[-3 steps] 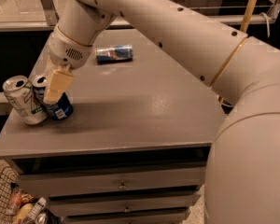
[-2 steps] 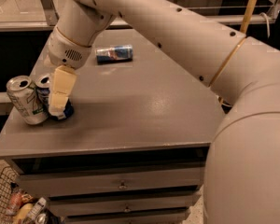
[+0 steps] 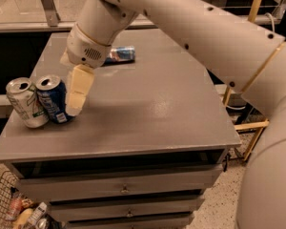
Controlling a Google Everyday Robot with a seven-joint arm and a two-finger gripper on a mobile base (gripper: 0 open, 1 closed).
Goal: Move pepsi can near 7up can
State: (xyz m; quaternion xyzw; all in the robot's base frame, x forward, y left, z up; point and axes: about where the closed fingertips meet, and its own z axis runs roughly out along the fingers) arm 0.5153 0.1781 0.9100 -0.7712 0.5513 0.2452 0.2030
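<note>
The pepsi can (image 3: 52,99) stands upright at the near left of the grey table (image 3: 148,109), pressed against the right side of the 7up can (image 3: 25,102), which is also upright. The gripper (image 3: 78,91) hangs just right of the pepsi can, close against its side (whether it is spread or pressed together cannot be told). A slimmer blue-and-silver can (image 3: 120,54) lies on its side farther back, partly behind the arm (image 3: 190,27).
</note>
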